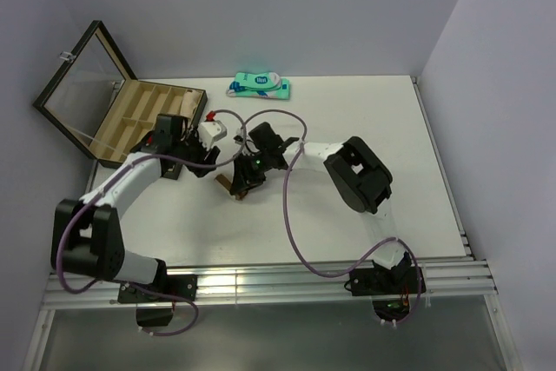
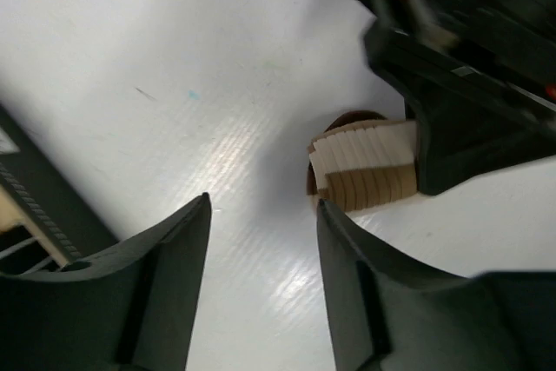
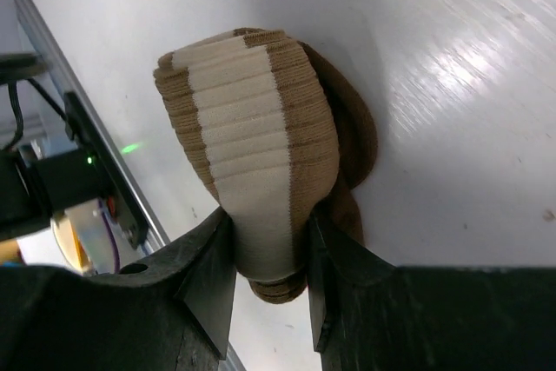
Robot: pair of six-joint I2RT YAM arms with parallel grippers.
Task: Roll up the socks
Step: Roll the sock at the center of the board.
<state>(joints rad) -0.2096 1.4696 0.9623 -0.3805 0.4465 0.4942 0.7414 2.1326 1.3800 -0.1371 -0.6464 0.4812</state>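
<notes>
— What is held by the right gripper (image 3: 269, 258)?

— The brown sock (image 3: 252, 154), marked with wide tan bands. One end is pinched between the two fingers, and the jaws are set narrow on the fabric. The rest is bunched into a rounded, partly rolled lump beyond the fingertips.

— Where on the table (image 1: 391, 128) is it found?

— Near the middle, a little toward the left edge and well short of the far edge. Whether it is pressed on the surface or lifted just off it cannot be told.

— And the left gripper (image 2: 263, 206)?

— Its jaws are spread wide and nothing is held; only bare white tabletop is seen between them. It is placed just beside the sock, apart from it, facing the right gripper.

— What else is seen?

— A wooden compartment case (image 1: 148, 110) with its glass lid raised is set at the far left corner. A flat teal-and-white package (image 1: 260, 86) is laid at the far edge, near its middle.
</notes>
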